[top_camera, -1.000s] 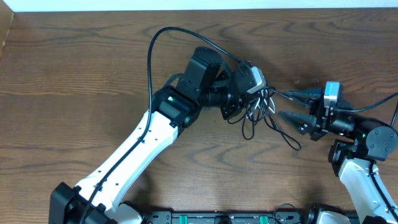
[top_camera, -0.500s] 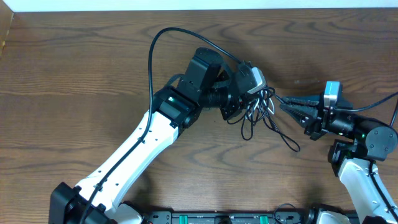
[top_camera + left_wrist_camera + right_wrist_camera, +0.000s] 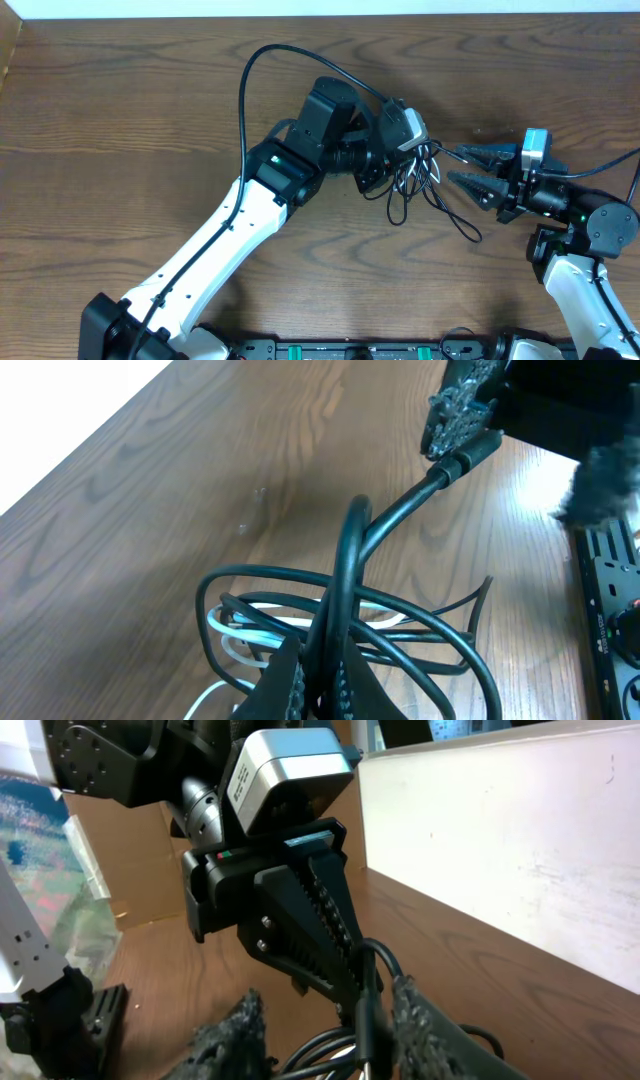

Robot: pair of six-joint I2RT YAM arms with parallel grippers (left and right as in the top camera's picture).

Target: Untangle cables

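The tangle of thin black cords (image 3: 420, 178) sits right of centre in the overhead view. It hangs from my left gripper, well above the brown wooden surface (image 3: 150, 120), as a knot of overlapping loops. A short white cord (image 3: 250, 628) is threaded through the bottom of it.

One black strand (image 3: 400, 510) climbs out of the loops, arches over and runs to the upper right of the left wrist view. Its long axis points from one arm straight at the other. In the overhead view that is roughly left to right.

My left fingers (image 3: 290, 680) are clamped on that strand where it leaves the bundle, at the bottom of the left wrist view. My right fingers (image 3: 425, 1020) are spread apart and hold nothing. In the right wrist view the strand passes up between them, closer to the finger on the right of the frame. I cannot tell whether it touches that pad.

The strand's thicker end lies just beside a right fingertip in the left wrist view, so the right arm is nearer the free end. I judge the next move is to close the right fingers on it, then pull away from the left arm, towards the right of the overhead frame.
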